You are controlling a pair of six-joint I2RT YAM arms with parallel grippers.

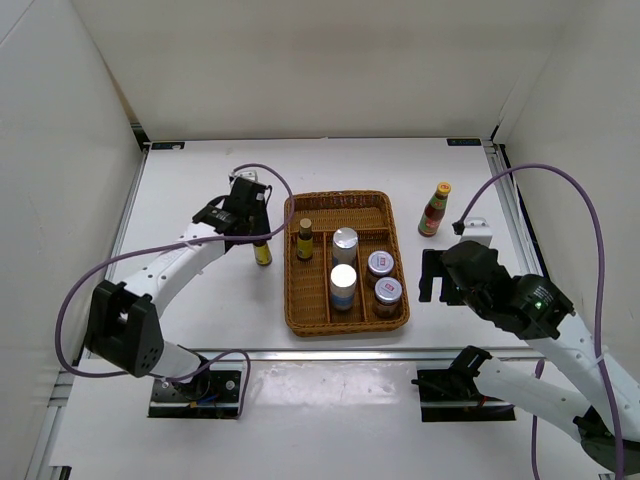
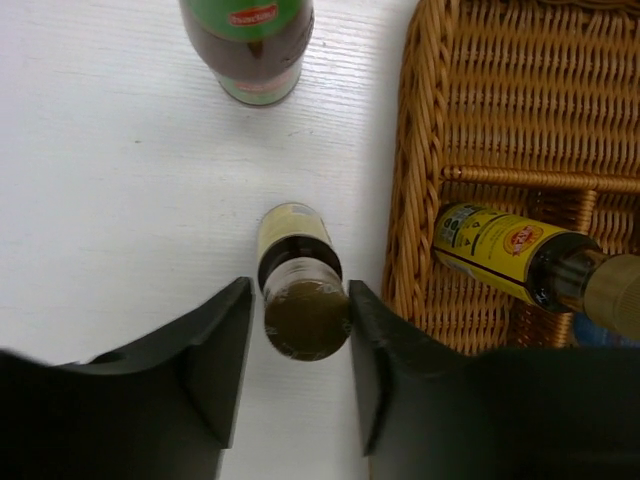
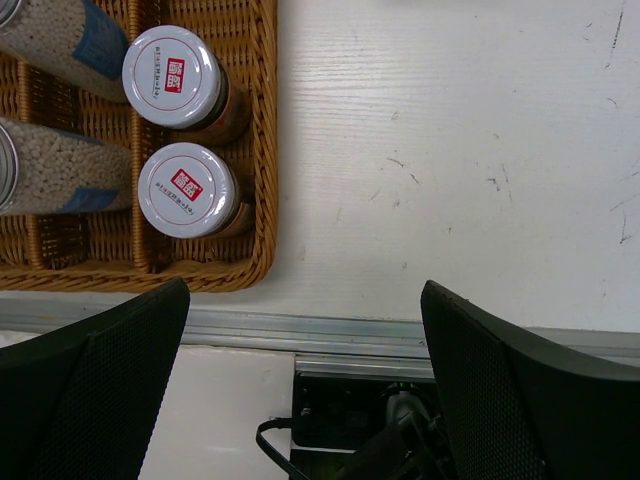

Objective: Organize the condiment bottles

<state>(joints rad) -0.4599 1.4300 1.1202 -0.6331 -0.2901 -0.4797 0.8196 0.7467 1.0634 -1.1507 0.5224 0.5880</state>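
My left gripper (image 1: 255, 232) (image 2: 300, 292) hangs over a tiny yellow-labelled brown bottle (image 1: 262, 254) (image 2: 303, 310) standing on the table just left of the wicker tray (image 1: 291, 300). Its jaws are open around the cap: the right finger (image 2: 372, 350) touches it and the left stands slightly off. A red-green-labelled sauce bottle (image 2: 250, 45) stands beyond it, hidden in the top view. The tray holds the other brown bottle (image 1: 305, 239) (image 2: 500, 250) and several silver-lidded jars (image 1: 344, 240) (image 3: 171, 75). A second sauce bottle (image 1: 434, 210) stands right of the tray. My right gripper (image 1: 432, 278) (image 3: 305, 390) is open and empty.
White walls enclose the table on three sides. A metal rail (image 3: 400, 330) runs along the near edge under my right gripper. The tray's back compartment (image 1: 360, 215) has nothing in it. Purple cables (image 1: 590, 230) loop off both arms.
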